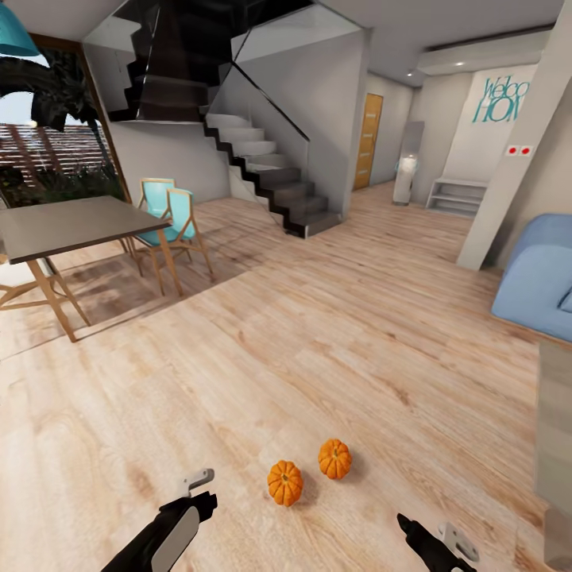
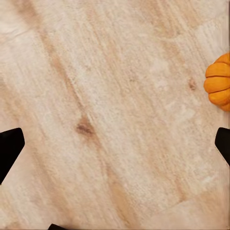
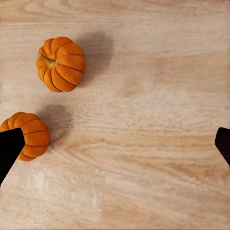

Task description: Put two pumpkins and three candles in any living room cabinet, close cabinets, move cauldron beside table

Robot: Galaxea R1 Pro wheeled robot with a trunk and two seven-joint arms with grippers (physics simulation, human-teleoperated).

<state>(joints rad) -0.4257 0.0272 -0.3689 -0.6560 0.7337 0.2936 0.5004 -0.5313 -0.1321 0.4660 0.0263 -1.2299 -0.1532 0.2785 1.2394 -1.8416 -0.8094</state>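
While both tools – left tool [image 1: 200, 486], right tool [image 1: 421, 534] – are held spread open, two pumpkins [image 1: 285, 482] [image 1: 334, 458] are seen between them on bare floor [image 1: 318, 342], desk [image 1: 71, 224] and sofa [image 1: 536, 278] well apart

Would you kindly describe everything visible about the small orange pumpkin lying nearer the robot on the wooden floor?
The nearer small orange pumpkin is round, deeply ribbed and matte. It rests on the pale wood-plank floor, casting a soft shadow, just apart from the second orange pumpkin. It lies between the left gripper and the right gripper; neither touches it. Its stem is unclear.
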